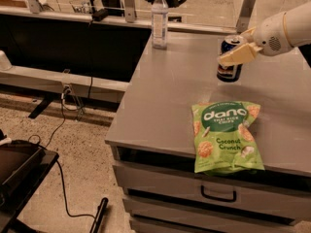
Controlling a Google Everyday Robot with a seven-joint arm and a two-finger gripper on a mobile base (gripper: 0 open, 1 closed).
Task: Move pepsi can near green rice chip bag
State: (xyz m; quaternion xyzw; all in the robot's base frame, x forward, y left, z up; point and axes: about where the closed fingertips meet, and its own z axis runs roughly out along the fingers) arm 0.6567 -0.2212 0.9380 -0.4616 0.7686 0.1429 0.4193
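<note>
The pepsi can (228,68) is dark blue with a silver top and is held upright just above the back right of the grey cabinet top (165,91). My gripper (235,51) comes in from the right on a white arm and is shut on the pepsi can, one cream finger across its upper front. The green rice chip bag (226,137) lies flat near the front edge, below the can, with a gap of bare top between them.
A clear plastic bottle with a white cap (159,19) stands at the back of the cabinet top. Drawers with a handle (218,196) are below the front edge. Cables and a dark case (19,174) lie on the floor to the left.
</note>
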